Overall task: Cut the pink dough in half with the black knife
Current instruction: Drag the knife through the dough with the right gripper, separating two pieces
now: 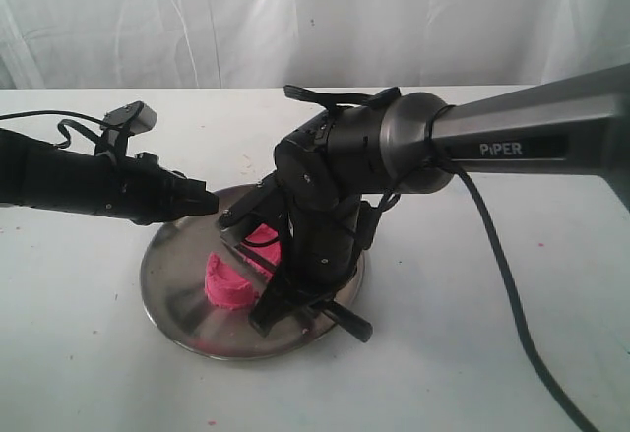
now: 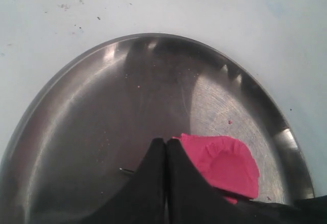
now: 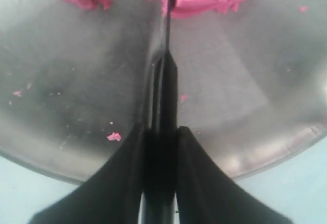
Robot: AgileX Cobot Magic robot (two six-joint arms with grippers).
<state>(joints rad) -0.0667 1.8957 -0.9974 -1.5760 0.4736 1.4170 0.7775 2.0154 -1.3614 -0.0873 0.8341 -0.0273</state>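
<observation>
Crumbs (image 3: 114, 137) of pink lie on the near part of the steel plate (image 3: 76, 81), a sign that the stuff is soft and sheds bits when worked. Just above that near rim the right gripper (image 3: 161, 129) is clamped on the handle of the black knife (image 3: 165, 89), a finger on either side, with the blade edge-on and pointing towards the plate's middle. The knife looks light, stiff and thin. Its handle is the only sensible hold, and it needs a firm one, since a slim smooth handle could twist under a downward push.

At the plate's middle the pink dough (image 1: 231, 284) lies in what reads as two lumps with the blade between them, though I cannot tell whether they are fully parted. It is probably light, yielding and sticky, so it may cling to the blade and slide on the slick plate. Squeezing it from the side would deform it.

Over the plate's far-left rim the left gripper (image 2: 166, 150) has its jaws together, empty, close by one lump. Beyond the plate are the white table (image 1: 226, 117) and a pale curtain (image 1: 295, 19).
</observation>
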